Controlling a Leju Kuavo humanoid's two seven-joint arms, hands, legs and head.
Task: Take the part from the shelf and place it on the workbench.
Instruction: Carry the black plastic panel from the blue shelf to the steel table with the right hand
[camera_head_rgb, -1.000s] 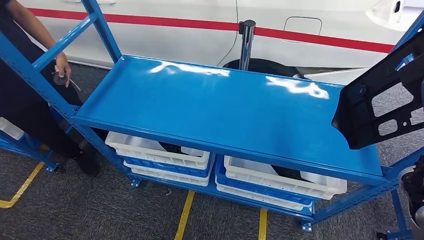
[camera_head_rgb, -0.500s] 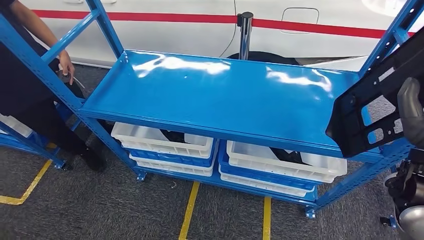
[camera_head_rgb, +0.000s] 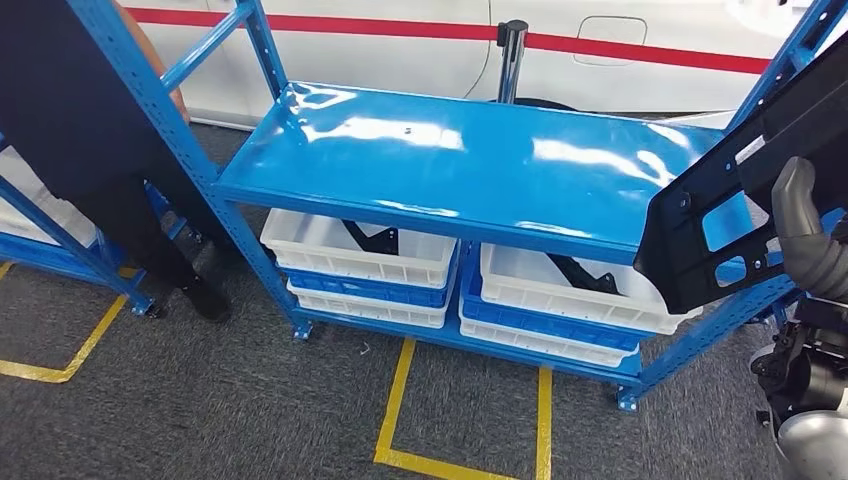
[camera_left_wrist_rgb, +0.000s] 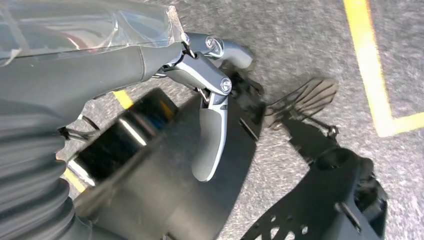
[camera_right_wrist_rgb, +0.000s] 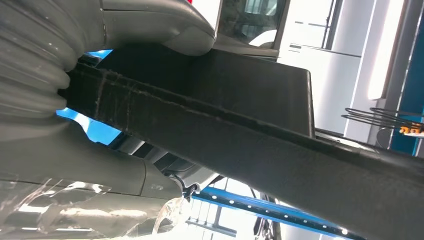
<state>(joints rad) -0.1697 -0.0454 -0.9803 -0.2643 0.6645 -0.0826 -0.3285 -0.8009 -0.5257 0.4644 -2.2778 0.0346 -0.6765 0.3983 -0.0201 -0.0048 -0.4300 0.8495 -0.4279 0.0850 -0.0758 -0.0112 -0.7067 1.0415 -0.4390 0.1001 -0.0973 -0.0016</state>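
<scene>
The part is a large flat black plastic panel with cut-out openings. It is lifted at the right end of the blue shelf, tilted up on edge and clear of the shelf top. My right hand grips its right side; in the right wrist view the thumb lies over the panel's edge. My left hand hangs low over the grey carpet, fingers apart and holding nothing.
White and blue crates with black parts sit on the lower shelf. A person in dark clothes stands at the shelf's left end. Behind are a white car and a post. Yellow lines mark the carpet.
The camera has moved, so the shelf sits higher and further right and more floor shows. The panel stays in my right hand, now lower and nearer. The person fills more of the left edge.
</scene>
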